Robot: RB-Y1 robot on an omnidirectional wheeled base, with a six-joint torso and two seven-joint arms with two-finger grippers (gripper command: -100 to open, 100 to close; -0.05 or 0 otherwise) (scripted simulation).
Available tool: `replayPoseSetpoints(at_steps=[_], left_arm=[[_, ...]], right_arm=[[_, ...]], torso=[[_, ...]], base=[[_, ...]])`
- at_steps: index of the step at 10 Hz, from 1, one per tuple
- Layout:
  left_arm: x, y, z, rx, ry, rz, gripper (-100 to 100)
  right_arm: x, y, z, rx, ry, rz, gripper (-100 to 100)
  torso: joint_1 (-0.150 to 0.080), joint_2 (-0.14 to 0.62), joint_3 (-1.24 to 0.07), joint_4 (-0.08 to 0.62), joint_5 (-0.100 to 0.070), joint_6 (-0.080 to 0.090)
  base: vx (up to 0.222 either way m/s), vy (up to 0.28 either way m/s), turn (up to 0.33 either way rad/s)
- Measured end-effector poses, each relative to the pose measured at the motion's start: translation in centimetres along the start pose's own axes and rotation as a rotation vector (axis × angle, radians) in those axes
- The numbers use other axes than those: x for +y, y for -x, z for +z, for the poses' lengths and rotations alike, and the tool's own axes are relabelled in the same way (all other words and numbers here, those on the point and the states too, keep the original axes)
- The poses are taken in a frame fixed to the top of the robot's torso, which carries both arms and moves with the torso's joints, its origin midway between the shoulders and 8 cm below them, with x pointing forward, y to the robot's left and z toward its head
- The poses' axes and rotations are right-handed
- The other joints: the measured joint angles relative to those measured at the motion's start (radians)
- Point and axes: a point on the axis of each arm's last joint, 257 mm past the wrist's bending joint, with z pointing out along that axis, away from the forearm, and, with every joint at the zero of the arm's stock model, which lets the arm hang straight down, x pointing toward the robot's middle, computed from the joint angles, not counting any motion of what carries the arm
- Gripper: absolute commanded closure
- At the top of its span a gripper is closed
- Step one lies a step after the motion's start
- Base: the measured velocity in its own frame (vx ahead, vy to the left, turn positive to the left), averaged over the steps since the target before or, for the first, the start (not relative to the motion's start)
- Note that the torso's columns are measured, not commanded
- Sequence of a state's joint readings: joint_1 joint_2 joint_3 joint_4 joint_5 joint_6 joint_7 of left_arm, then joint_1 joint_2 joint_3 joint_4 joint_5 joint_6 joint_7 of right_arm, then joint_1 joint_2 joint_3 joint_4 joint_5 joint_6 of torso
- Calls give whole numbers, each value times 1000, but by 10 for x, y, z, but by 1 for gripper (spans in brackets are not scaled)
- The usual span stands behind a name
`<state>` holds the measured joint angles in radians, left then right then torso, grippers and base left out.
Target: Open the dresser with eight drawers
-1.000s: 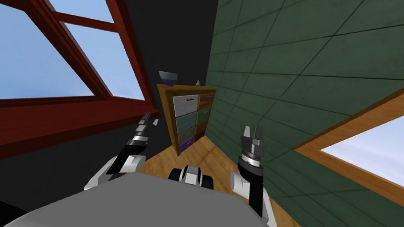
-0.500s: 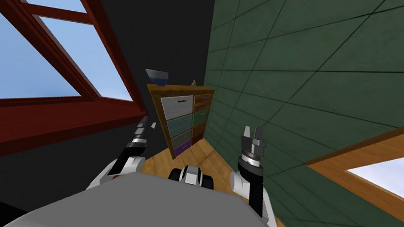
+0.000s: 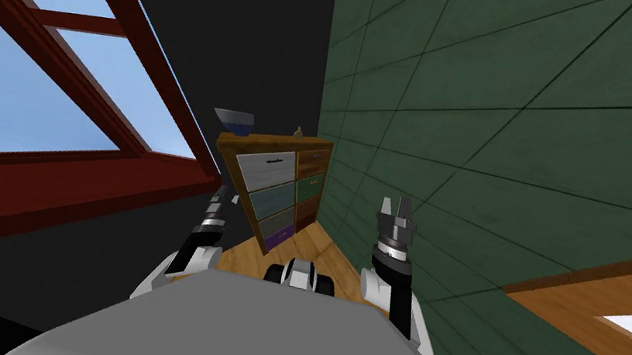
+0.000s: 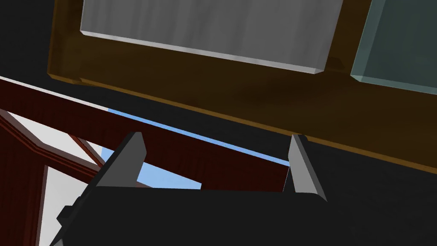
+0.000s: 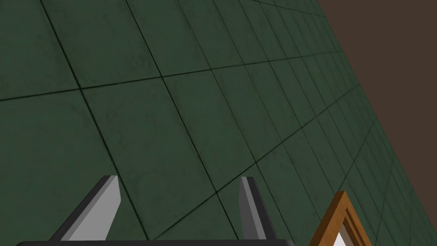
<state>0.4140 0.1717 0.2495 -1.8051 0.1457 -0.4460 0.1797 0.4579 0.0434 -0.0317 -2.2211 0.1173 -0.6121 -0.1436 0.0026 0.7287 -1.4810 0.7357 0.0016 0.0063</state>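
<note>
Head view: we're facing the dresser (image 3: 278, 185) in the corner by the green wall (image 3: 516, 138), a bowl (image 3: 233, 121) sitting on top. Left wrist view: our left gripper (image 4: 216, 137) is hanging released near the grey drawer (image 4: 205, 30), not touching it. Right wrist view: our right gripper (image 5: 178, 179) is hanging released too.

My left wrist view cuts the dresser (image 4: 256, 98) off at the edge. At 3 o'clock from the bowl (image 3: 233, 120), one item (image 3: 299, 131) is too small to identify.

the dresser (image 3: 277, 189) stands ahead, a bowl (image 3: 233, 121) on top, window (image 3: 6, 93) to its left, wall (image 3: 514, 99) to its right.
</note>
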Motion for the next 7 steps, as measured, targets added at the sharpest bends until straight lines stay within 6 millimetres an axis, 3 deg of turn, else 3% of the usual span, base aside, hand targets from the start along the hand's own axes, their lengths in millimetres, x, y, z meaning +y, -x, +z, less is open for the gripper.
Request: replayPoseSetpoints(at_steps=[6,7], left_arm=[[31,48,-12,-85,49,13,-100],[39,53,-17,-103,63,2,-100]], right_arm=[[0,0,0,0,0,0,0],[0,0,0,0,0,0,0]], torso=[[-2,-19,-10,-8,6,17],[-3,-18,-10,-7,4,13]], base=[[141,-154,89],[134,-177,48]])
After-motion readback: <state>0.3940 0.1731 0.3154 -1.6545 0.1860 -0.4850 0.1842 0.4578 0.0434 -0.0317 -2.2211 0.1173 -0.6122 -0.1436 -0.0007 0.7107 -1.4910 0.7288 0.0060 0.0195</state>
